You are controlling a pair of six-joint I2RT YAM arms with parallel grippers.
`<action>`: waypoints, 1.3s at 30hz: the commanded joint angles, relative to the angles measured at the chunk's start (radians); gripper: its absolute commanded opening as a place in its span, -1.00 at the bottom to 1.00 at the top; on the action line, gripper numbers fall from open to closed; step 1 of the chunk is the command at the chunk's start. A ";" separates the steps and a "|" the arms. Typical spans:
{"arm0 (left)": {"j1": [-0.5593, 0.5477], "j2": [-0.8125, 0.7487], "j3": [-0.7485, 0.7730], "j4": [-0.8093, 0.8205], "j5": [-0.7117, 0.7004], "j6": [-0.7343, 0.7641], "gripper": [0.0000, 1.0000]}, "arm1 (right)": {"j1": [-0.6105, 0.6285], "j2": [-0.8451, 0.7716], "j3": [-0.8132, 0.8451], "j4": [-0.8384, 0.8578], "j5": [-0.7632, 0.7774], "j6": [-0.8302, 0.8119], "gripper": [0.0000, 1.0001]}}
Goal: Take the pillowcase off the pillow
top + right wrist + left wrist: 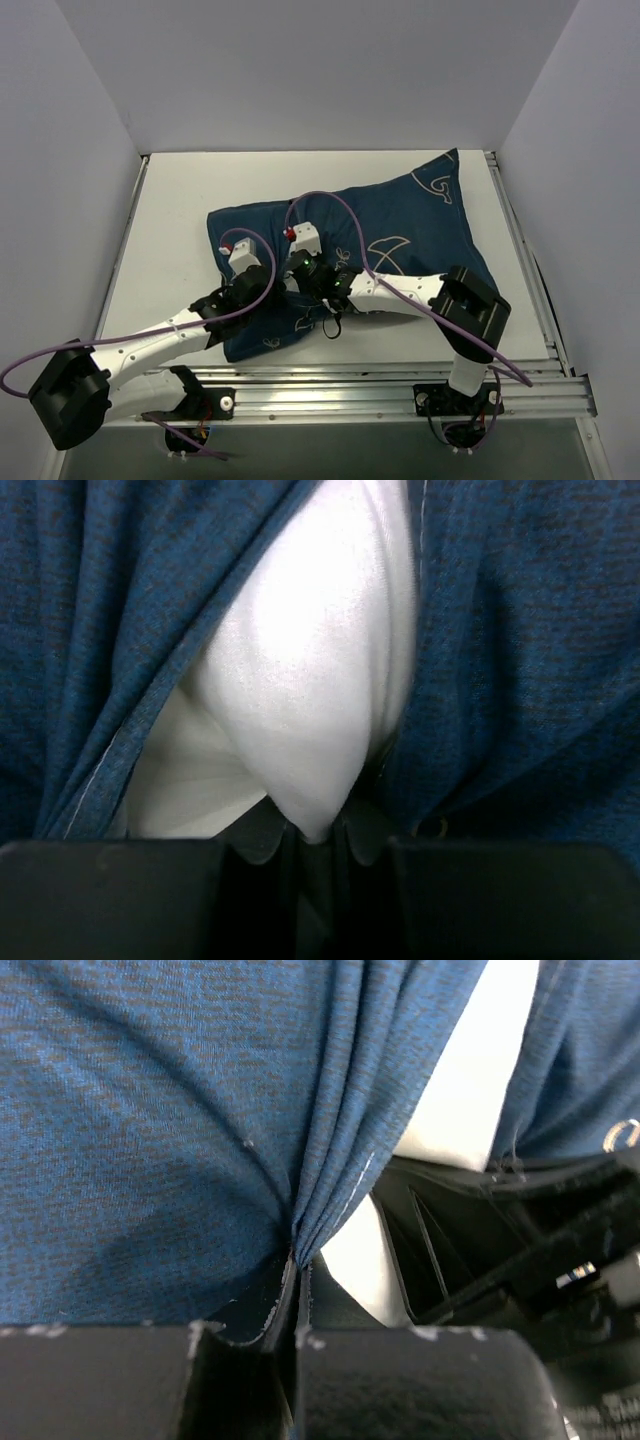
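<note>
Pinching pillowcase (150, 1110): your left gripper (298, 1275), clamped on a fold.
Pillow (300, 680): your right gripper (315, 835) nips its bulge.

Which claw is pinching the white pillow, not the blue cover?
The right claw: it is shut on a bulge of the white pillow. The left claw pinches only a fold of the blue pillowcase.

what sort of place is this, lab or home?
Probably a lab robot cell, not a home: bare white walls boxing in a white table, an aluminium rail carrying both arm bases, a pillowcase as test prop.
</note>
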 commanded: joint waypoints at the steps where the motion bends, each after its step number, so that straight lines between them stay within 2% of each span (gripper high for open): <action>1: -0.013 -0.039 0.026 -0.136 0.060 0.007 -0.95 | -0.071 0.053 -0.057 -0.150 -0.067 0.027 -1.00; 7: -0.016 -0.080 0.105 -0.288 0.078 0.015 -0.95 | -0.224 -0.128 -0.075 -0.147 0.025 0.077 -1.00; 12: -0.039 -0.113 0.125 -0.347 0.129 0.009 -0.95 | -0.341 -0.238 -0.063 -0.149 0.068 0.103 -1.00; 16: -0.070 -0.143 0.103 -0.394 0.140 -0.020 -0.95 | -0.462 -0.294 -0.048 -0.141 0.030 0.139 -1.00; 20: -0.078 -0.134 0.009 -0.355 0.157 -0.076 -0.95 | -0.592 -0.349 -0.028 -0.110 -0.108 0.176 -1.00; 26: -0.076 0.020 -0.095 -0.186 0.189 -0.134 -0.95 | -0.596 -0.340 0.002 -0.106 -0.237 0.160 -1.00; 31: -0.070 0.235 0.002 -0.099 0.192 -0.062 -0.95 | -0.536 -0.369 -0.096 -0.074 -0.395 0.079 -1.00; 33: -0.067 0.287 0.045 -0.079 0.181 0.001 -0.95 | -0.493 -0.398 -0.113 -0.089 -0.411 0.042 -0.99; 35: -0.062 0.346 0.102 -0.062 0.161 0.044 -0.95 | -0.420 -0.435 -0.123 -0.115 -0.408 -0.011 -0.75; 36: -0.059 0.357 0.118 -0.056 0.151 0.080 -0.95 | -0.397 -0.450 -0.126 -0.142 -0.402 -0.024 -0.47; 39: -0.048 0.375 0.150 -0.016 0.146 0.131 -0.95 | -0.332 -0.514 -0.124 -0.191 -0.382 -0.054 -0.08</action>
